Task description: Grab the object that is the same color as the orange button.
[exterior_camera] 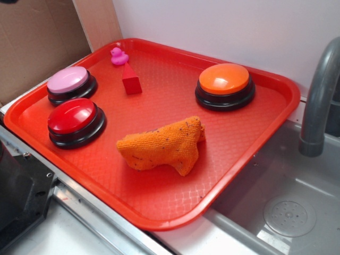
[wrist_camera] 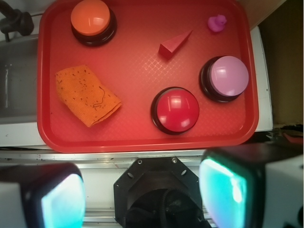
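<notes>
The orange knitted cloth (exterior_camera: pixel 163 144) with dark specks lies lumpy near the middle front of the red tray (exterior_camera: pixel 255 138). In the wrist view the cloth (wrist_camera: pixel 85 95) lies at the tray's left. The orange button (exterior_camera: pixel 224 85) with a black base stands at the tray's back right; in the wrist view the button (wrist_camera: pixel 92 20) is at top left. My gripper (wrist_camera: pixel 142 192) is open and empty, high above the robot base outside the tray's near edge, far from the cloth. Its fingers (wrist_camera: pixel 61 199) frame the bottom of the wrist view. The gripper does not show in the exterior view.
A red-domed button (exterior_camera: pixel 74 121), a pink-domed button (exterior_camera: pixel 70 84), a small red wedge block (exterior_camera: pixel 130 81) and a pink toy duck (exterior_camera: pixel 118 56) also sit on the tray. A grey sink (exterior_camera: pixel 287 207) with a faucet (exterior_camera: pixel 317 101) lies right. The black robot base (exterior_camera: pixel 18 194) is at front left.
</notes>
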Motion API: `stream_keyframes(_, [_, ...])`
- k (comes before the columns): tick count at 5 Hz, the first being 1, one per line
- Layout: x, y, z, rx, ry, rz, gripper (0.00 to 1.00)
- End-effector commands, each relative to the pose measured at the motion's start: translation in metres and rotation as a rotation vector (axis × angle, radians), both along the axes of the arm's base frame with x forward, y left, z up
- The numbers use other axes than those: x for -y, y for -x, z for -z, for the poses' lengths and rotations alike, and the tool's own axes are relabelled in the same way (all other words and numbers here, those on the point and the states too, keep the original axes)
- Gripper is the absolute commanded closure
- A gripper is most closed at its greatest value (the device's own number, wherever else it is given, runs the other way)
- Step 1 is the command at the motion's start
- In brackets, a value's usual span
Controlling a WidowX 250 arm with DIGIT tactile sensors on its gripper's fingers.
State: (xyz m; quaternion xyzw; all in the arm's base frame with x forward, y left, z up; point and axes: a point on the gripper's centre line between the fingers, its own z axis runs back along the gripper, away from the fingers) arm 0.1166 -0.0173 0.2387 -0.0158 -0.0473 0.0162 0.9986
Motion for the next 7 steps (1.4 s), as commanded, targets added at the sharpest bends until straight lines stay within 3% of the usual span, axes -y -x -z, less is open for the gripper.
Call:
stream_keyframes(1, [0.000, 0.000, 0.000, 0.000, 0.000, 0.000, 0.00])
stream_keyframes(2, [0.011, -0.031, 0.013, -0.030, -0.018, 0.072, 0.00])
stream_keyframes(3, [0.045, -0.053, 0.030, -0.077, -0.031, 0.205, 0.00])
stream_keyframes(4, [0.079, -0.060, 0.051, -0.110, -0.039, 0.362, 0.00])
stream_keyframes(5, [0.094, -0.042, 0.078, -0.143, -0.063, 0.470, 0.00])
stream_keyframes(7, [0.080, -0.045, 0.142, -0.238, -0.060, 0.462, 0.00])
